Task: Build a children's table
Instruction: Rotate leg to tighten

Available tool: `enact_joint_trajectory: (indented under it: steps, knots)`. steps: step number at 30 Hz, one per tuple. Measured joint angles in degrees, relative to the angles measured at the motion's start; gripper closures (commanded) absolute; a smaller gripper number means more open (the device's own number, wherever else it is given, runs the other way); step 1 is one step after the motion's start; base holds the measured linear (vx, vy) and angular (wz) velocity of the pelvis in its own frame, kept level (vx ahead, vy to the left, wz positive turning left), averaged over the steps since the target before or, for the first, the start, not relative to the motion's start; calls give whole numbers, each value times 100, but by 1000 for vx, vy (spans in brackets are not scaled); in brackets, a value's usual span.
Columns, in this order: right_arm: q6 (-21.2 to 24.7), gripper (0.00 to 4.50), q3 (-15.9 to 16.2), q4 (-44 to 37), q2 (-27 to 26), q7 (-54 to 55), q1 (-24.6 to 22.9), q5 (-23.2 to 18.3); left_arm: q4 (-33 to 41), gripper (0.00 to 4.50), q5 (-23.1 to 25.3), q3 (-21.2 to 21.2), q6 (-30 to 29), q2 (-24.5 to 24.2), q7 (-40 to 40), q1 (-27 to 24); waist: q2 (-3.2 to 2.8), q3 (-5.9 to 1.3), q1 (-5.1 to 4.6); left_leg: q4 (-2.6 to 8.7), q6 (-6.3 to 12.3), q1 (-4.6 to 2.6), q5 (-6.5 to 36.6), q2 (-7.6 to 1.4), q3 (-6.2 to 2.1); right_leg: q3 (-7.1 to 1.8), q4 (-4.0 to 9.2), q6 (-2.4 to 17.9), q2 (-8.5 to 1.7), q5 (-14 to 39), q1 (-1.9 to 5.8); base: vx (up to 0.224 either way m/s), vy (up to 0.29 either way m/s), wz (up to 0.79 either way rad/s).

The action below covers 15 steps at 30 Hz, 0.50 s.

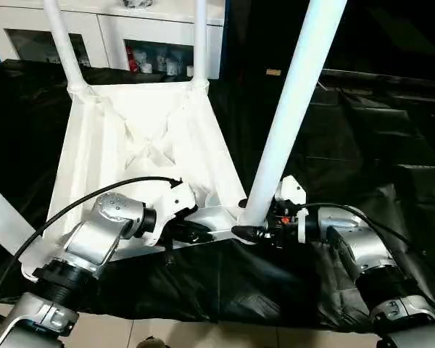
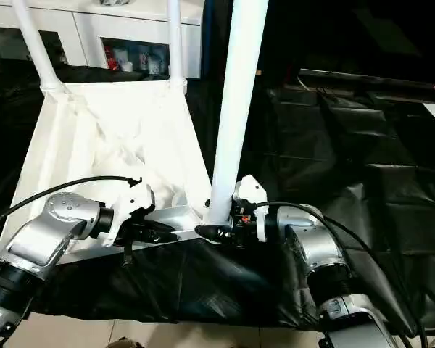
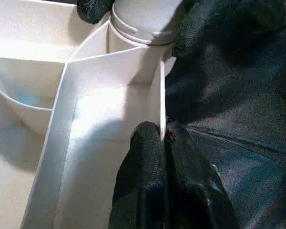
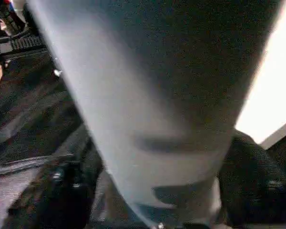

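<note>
The white tabletop (image 1: 130, 138) lies upside down on the black sheet (image 1: 362, 145), ribbed underside up, with two far legs (image 1: 61, 43) standing in their corner sockets. The left gripper (image 3: 163, 138) is pinched closed on the near rim (one finger each side of the thin wall). The right gripper (image 1: 248, 230) straddles the base of the near right leg (image 1: 290, 109), fingers either side of the tube.

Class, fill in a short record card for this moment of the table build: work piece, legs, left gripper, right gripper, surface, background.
work piece: tabletop lying ribbed underside up
legs: near-right leg upright in its corner socket; two far legs standing too
left gripper: shut on the tabletop's near rim
right gripper: fingers around that leg's base
surface: black sheet
background: white cabinet
</note>
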<state>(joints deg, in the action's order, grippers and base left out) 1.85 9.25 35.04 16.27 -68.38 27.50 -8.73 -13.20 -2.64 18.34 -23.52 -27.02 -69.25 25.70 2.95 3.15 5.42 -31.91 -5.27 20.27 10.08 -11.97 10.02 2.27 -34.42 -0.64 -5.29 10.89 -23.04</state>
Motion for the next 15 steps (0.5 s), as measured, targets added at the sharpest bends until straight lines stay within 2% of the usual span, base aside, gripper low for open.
enact_joint_trajectory:
  steps: [2,6,7,15]
  knots:
    - [0,154,0,2,-4,17,0,2,-1,450,-1,1,0,-5,1,-1,0,0,-1,0,0,0,0,0,0,0,0,0,0,0,0,0,0,0]
    - [-3,171,-3,7,-13,97,-1,14,-1,450,0,0,-1,-3,19,-1,0,0,3,0,0,0,0,0,0,-1,0,0,0,0,0,0,0,0]
    - [-5,191,-3,7,-12,102,-2,17,-1,450,0,0,0,-2,26,-1,-1,0,2,0,0,-1,0,0,0,-1,0,0,0,0,0,0,0,0]
    - [-13,201,-34,-89,-3,208,-119,29,-30,450,12,4,0,118,121,0,-11,-4,25,0,0,-9,0,3,-1,-2,1,0,-3,0,12,0,0,0]
